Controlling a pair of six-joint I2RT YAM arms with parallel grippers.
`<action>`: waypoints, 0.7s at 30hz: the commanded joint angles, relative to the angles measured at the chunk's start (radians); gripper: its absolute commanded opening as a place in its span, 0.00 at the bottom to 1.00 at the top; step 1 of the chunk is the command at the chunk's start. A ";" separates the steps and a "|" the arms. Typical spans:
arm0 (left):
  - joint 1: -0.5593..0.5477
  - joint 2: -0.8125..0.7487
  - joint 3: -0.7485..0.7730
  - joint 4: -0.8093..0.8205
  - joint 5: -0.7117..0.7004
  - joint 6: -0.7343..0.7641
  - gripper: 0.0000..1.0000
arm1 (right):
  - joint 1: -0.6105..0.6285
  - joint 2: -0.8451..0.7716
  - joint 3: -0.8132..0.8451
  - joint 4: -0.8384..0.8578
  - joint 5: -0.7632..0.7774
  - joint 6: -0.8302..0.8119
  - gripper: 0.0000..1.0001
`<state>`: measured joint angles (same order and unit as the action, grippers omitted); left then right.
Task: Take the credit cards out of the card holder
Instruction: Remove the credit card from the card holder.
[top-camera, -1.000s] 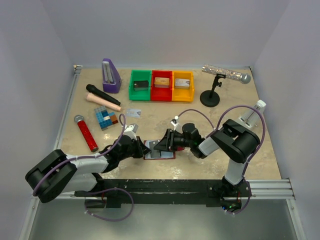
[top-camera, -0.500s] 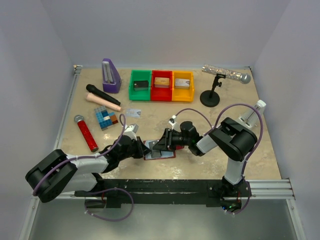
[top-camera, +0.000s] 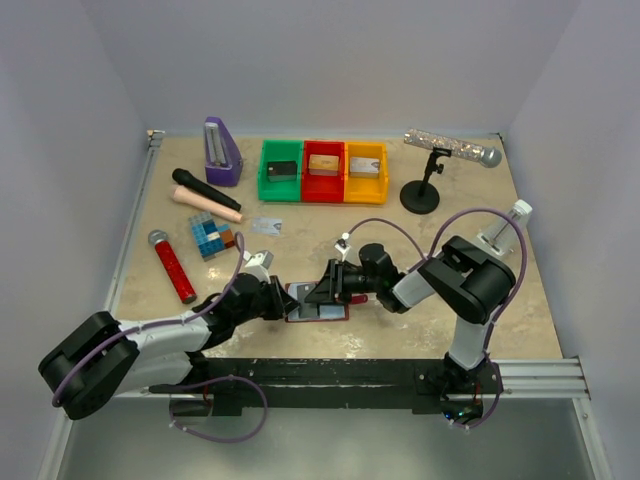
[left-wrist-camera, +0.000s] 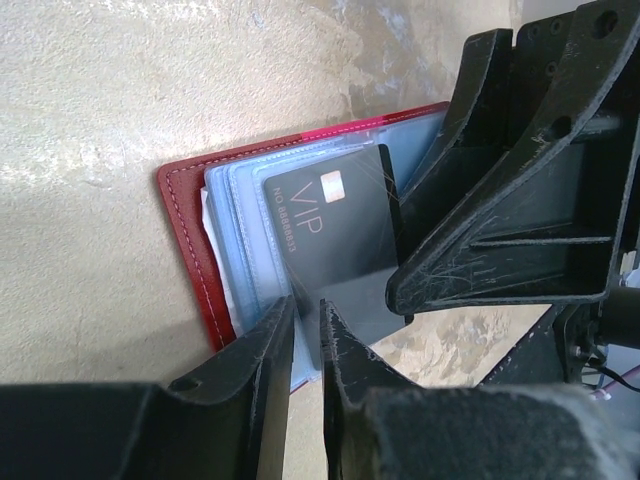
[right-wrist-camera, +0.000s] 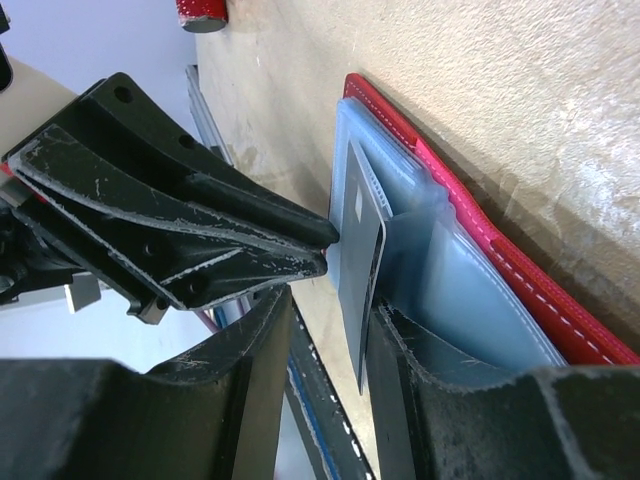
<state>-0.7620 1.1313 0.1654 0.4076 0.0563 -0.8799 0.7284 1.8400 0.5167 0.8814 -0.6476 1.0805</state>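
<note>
- Closest in, my left gripper (left-wrist-camera: 305, 306) is at the holder's left edge. The fingers are a thin slit apart with pale sleeve showing in the gap. Nipping it or free? I can't tell.
- The card holder (left-wrist-camera: 183, 225) lies open and flat on the table (top-camera: 380, 335), right between my two grippers, its dark red border outermost and its blue-grey sleeves (left-wrist-camera: 240, 245) fanned.
- A black card (left-wrist-camera: 335, 240) pokes out of a sleeve. It reads "VIP" beside a small chip, with a tiny "NO" number line too fine to read.
- On my right gripper (right-wrist-camera: 330, 300) the fingers are parted and the black card's edge stands between them. I can't tell whether they clamp it. From the left wrist, this gripper hides the holder's right side.
- Beyond is bare tabletop, then a grey card (top-camera: 266, 224) lying alone, well apart from the holder.
- Along the far side sit the green tray (top-camera: 270, 190), red tray (top-camera: 322, 194) and yellow tray (top-camera: 366, 194), a small block in each, any print unreadable.
</note>
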 joint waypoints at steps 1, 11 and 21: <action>-0.003 -0.019 -0.017 -0.072 -0.052 0.002 0.22 | 0.002 -0.050 -0.009 0.013 -0.020 -0.014 0.39; -0.002 -0.002 -0.017 -0.087 -0.081 0.006 0.22 | -0.006 -0.079 -0.029 -0.002 -0.012 -0.024 0.38; 0.001 0.004 -0.020 -0.095 -0.093 0.013 0.18 | -0.015 -0.113 -0.050 -0.030 -0.003 -0.039 0.37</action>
<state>-0.7624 1.1137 0.1658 0.3786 0.0177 -0.8799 0.7212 1.7699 0.4793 0.8429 -0.6460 1.0649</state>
